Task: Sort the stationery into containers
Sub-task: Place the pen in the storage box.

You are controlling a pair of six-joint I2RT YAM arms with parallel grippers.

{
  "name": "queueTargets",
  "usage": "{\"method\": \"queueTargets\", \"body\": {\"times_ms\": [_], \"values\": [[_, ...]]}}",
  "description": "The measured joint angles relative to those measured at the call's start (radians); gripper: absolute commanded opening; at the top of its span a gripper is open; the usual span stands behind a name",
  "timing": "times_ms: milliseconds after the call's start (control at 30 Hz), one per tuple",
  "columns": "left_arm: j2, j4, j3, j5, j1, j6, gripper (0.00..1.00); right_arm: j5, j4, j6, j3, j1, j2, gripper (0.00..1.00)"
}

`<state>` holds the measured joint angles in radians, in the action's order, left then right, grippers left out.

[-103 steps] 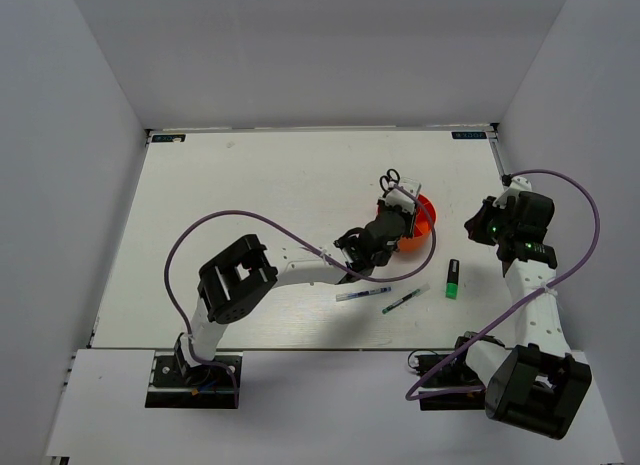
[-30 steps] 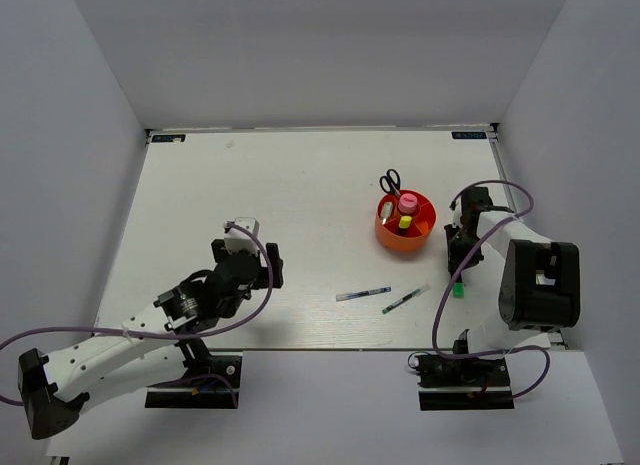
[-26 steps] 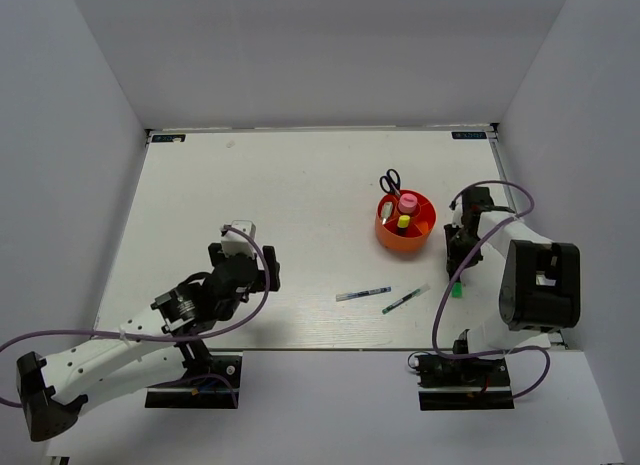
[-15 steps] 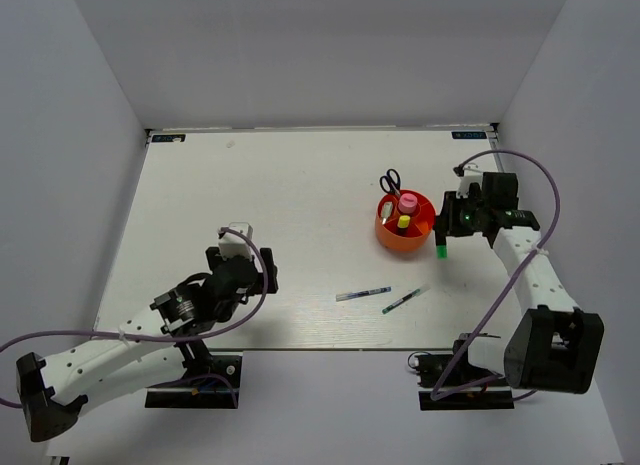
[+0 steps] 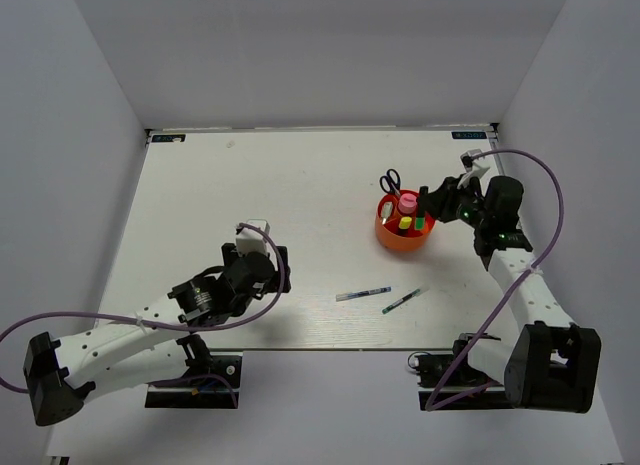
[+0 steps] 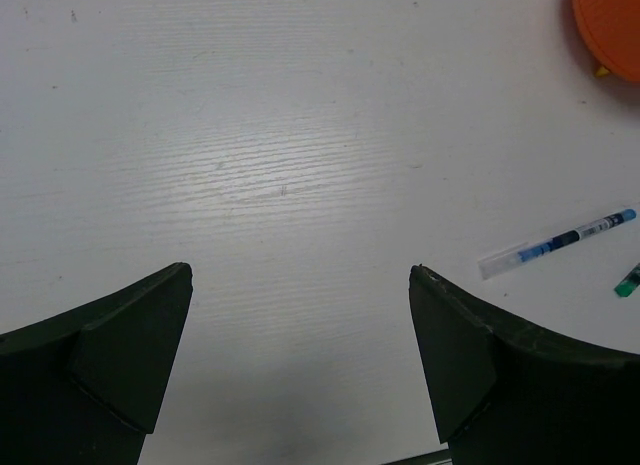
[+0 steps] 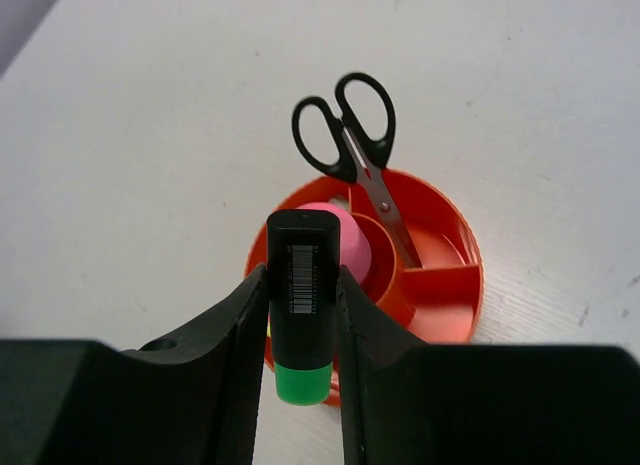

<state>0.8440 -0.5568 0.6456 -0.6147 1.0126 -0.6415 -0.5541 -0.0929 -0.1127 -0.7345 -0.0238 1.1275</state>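
Note:
The orange-red cup (image 5: 390, 235) (image 7: 445, 285) stands right of centre on the table. It holds black-handled scissors (image 5: 390, 179) (image 7: 355, 145), a pink-capped glue tube (image 5: 408, 201) (image 7: 348, 243) and a yellow highlighter (image 5: 404, 223). My right gripper (image 5: 436, 199) (image 7: 301, 272) is shut on the green highlighter (image 5: 420, 223) (image 7: 301, 285), green cap toward me, above the cup's near rim. A blue-white pen (image 5: 363, 294) (image 6: 555, 243) and a green pen (image 5: 404, 301) (image 6: 628, 279) lie on the table nearer the front. My left gripper (image 5: 262, 267) (image 6: 300, 275) is open over bare table, left of the pens.
White walls enclose the table on three sides. The table's front edge (image 5: 300, 347) runs just below the pens. Purple cables loop from both arms.
The right gripper has lifted the green highlighter off the table and carried it up and left to above the cup. The left arm has moved well to the left and opened fully.

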Motion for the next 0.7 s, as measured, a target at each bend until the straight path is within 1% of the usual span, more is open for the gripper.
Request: {"method": "queueTargets", "body": {"times_ms": [67,200,233,300,433,600,700], "values": [[0.001,0.008,0.000,-0.003,0.011,0.000,0.99,-0.016,-0.086,-0.034,0.034,0.001,0.000,0.00],[0.002,0.012,0.000,-0.005,0.019,0.000,0.99,-0.101,-0.386,-0.074,0.187,0.001,-0.005,0.00],[0.002,0.011,0.000,-0.006,0.019,0.000,0.99,-0.119,-0.423,-0.081,0.219,0.001,-0.005,0.00],[0.003,0.011,0.000,-0.006,0.019,0.000,0.99,-0.163,-0.468,-0.092,0.267,0.001,-0.005,0.00],[0.003,0.011,0.000,-0.010,0.019,0.000,0.99,-0.212,-0.549,-0.096,0.293,0.003,-0.013,0.00],[0.003,0.011,0.000,-0.011,0.019,-0.003,0.99,-0.218,-0.682,-0.106,0.342,0.005,-0.023,0.00],[0.003,0.011,0.000,-0.011,0.019,-0.006,0.99,-0.211,-0.724,-0.111,0.371,0.005,-0.023,0.00]]}}
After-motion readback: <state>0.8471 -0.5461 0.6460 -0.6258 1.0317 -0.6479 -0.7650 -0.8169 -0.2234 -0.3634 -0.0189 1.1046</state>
